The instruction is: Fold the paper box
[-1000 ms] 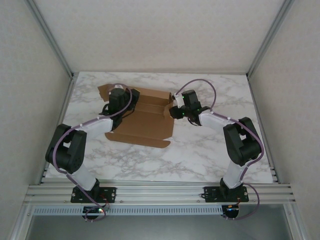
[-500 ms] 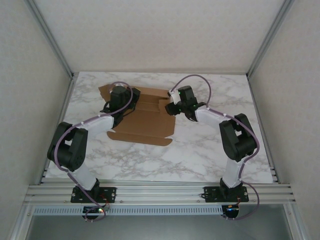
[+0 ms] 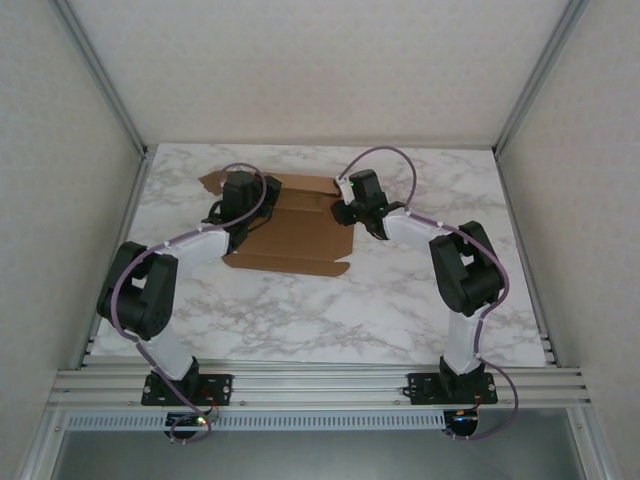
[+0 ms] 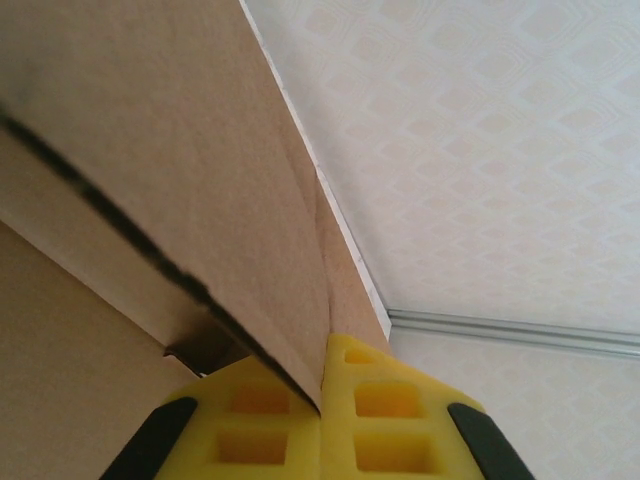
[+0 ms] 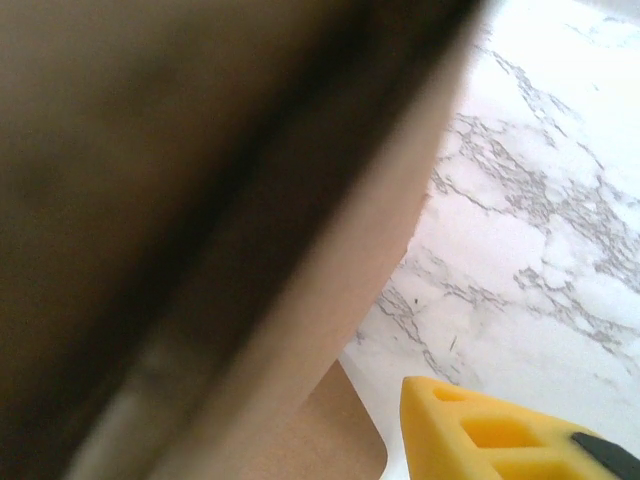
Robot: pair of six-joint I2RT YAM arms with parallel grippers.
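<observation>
- Paper box (image 3: 295,235), of plain brown cardboard, is seen lying in the far left-centre part of the marble worktop (image 3: 420,290), with a rounded flap stretched out along its near edge.
- Its far flaps are seen partly raised, while the broad middle panel lies flat.
- One cardboard panel of the box is pinched by the left claw (image 4: 322,388): in the left wrist view the yellow pads (image 4: 395,420) are pressed together with the sheet's edge caught between them.
- From above, that claw is placed over the box's left part, with the arm reaching in from the near left.
- The right claw (image 3: 343,210) is set at the box's far right corner, touching or just beside the cardboard.
- In the right wrist view a single yellow finger (image 5: 490,430) is shown above the marble, with blurred cardboard close on its left; this claw is part open; whether it is holding the sheet cannot be told.
- A pale patterned wall (image 4: 480,150) is seen behind the raised panel.
</observation>
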